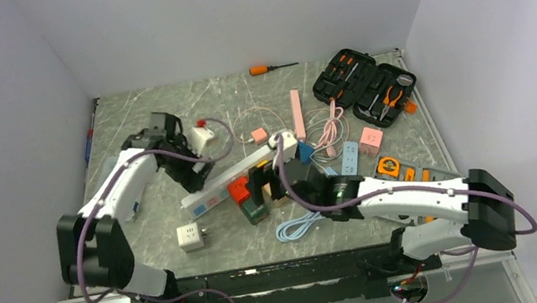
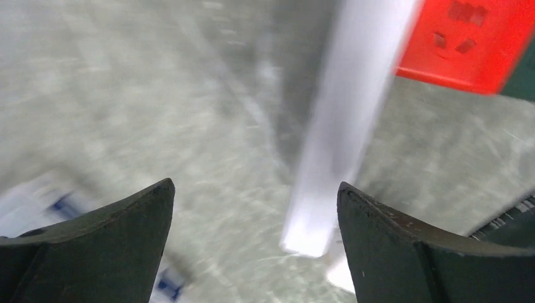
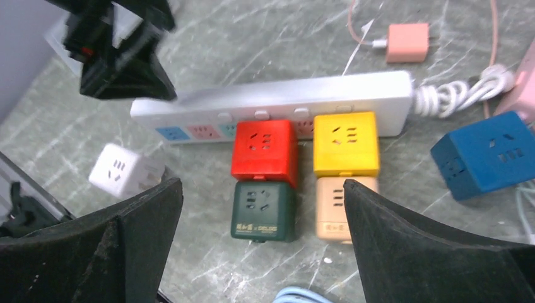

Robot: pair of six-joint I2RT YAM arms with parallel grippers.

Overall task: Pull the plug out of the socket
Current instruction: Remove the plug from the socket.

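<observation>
A white power strip (image 3: 277, 101) lies across the table, and it also shows in the top view (image 1: 225, 183). A red cube plug (image 3: 264, 151) and a yellow cube plug (image 3: 346, 143) sit in its sockets. A green cube (image 3: 263, 210) is plugged into the red one and a beige cube (image 3: 339, 209) into the yellow one. My right gripper (image 3: 258, 186) is open above the cubes, its fingers spanning both stacks. My left gripper (image 2: 255, 196) is open and empty over the strip's left end, which shows as a blurred white bar (image 2: 344, 126) beside the red cube (image 2: 470, 41).
A loose white cube adapter (image 1: 190, 236) and a light blue cable (image 1: 299, 226) lie in front. A blue cube (image 3: 489, 154), a pink adapter (image 3: 407, 43) and coiled cords lie right of the strip. An open tool case (image 1: 365, 87) and a screwdriver (image 1: 268, 68) are at the back.
</observation>
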